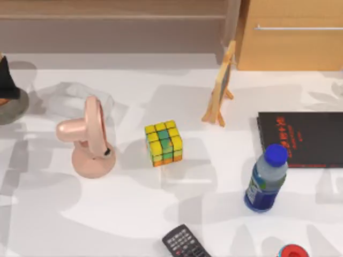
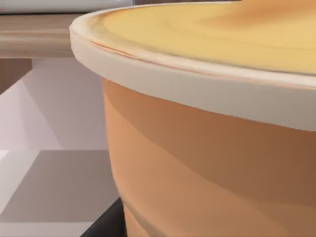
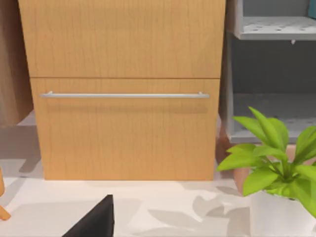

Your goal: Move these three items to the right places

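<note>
The yellow-green-orange puzzle cube stands on the white table near the middle, with nothing holding it. A peach-orange tapered object with a cream rim sits very close to the left wrist camera, in front of a wooden shelf. At the top view's left edge, a dark shape stands over a grey round base, and a sliver of orange shows beside it. I cannot tell what the left gripper is doing from these views.
A pink desk fan stands left of the cube. A wooden easel, a black book with red lettering and a blue bottle are on the right. A remote lies at the front edge. A wooden drawer cabinet and a potted plant stand behind.
</note>
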`<act>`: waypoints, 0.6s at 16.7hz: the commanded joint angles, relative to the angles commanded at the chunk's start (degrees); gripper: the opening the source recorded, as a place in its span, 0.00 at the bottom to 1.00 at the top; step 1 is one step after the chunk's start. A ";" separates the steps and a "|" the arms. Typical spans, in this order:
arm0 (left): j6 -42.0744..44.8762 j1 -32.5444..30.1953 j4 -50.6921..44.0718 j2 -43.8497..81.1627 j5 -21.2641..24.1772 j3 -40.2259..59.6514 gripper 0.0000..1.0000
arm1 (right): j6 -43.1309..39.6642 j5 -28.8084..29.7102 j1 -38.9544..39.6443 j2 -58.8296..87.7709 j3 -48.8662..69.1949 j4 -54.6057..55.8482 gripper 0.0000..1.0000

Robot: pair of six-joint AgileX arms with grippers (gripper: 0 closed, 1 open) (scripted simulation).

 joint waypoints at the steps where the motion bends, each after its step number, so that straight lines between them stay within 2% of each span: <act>1: 0.00 0.00 0.00 0.00 0.00 0.00 0.23 | 0.00 0.00 0.00 0.00 0.00 0.00 1.00; 10: 0.00 0.00 0.00 0.00 0.00 0.00 0.90 | 0.00 0.00 0.00 0.00 0.00 0.00 1.00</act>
